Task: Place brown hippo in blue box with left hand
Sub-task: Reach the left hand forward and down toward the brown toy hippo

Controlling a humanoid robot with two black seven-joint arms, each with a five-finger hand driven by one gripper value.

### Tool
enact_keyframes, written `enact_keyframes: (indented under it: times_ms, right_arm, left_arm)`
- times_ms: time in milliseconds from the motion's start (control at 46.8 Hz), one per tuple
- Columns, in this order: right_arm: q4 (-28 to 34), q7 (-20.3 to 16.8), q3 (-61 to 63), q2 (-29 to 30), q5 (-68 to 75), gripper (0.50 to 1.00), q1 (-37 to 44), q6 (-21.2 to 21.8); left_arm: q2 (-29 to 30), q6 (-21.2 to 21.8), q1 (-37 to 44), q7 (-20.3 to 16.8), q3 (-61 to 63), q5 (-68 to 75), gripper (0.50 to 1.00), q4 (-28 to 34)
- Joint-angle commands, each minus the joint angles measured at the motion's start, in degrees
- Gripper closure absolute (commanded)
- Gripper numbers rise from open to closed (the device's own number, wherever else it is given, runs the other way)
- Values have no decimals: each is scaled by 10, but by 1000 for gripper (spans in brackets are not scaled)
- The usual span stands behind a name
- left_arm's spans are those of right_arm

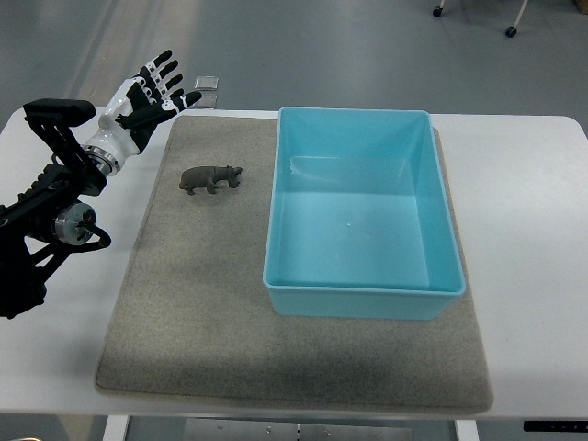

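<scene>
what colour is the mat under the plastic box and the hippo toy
The felt-like rectangular mat is greyish beige, plain with no pattern; the top view shows it.

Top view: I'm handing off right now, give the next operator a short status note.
Left hand: open, empty, at the mat's far left corner, not touching the hippo.
Right hand: not in view.
Hippo: on the mat, between the left hand and the box, outside it.
Box: on the mat, nothing inside.
Done: nothing yet.
Left: grasp the hippo, carry it over, release it in the box.
</scene>
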Motion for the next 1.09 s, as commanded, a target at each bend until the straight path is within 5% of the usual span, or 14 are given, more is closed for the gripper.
enact_keyframes:
  times_ms: [0,449,834,1069]
  right_arm:
    - [0,0,0,0,0,564,0,0]
    - [0,0,1,0,0,564,0,0]
    - [0,0,0,0,0,564,0,0]
    - [0,0,0,0,0,564,0,0]
  left_arm:
    - [5,1,-1,1,0,54,557,-1]
    - [99,-1,-11,3,31,291,557,-65]
    - [101,2,-13,8,56,475,564,-58]
    - [99,4,-18,52,56,527,615,-56]
